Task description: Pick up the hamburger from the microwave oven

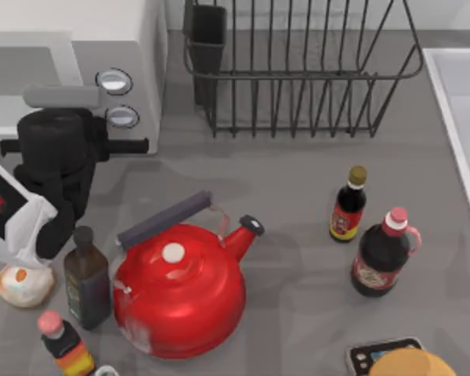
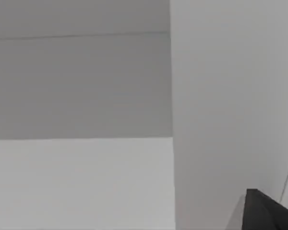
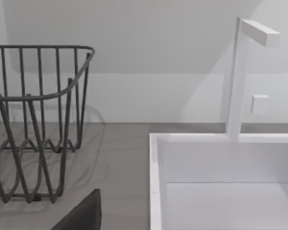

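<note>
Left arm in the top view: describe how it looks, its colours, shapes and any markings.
The left arm is a bulky matt black body of rounded, cylinder-like segments, standing before the microwave oven. A black bar juts sideways from it towards the knobs. Below it sits a white link with a black panel bearing a red and white marking. No cables can be seen.

I see a grey table [image 1: 298, 188] under soft, even light. A plain white wall [image 3: 149, 43] stands behind it. At the table's right edge sits a white sink [image 3: 156, 191] with a square white tap [image 3: 237, 76].
</note>
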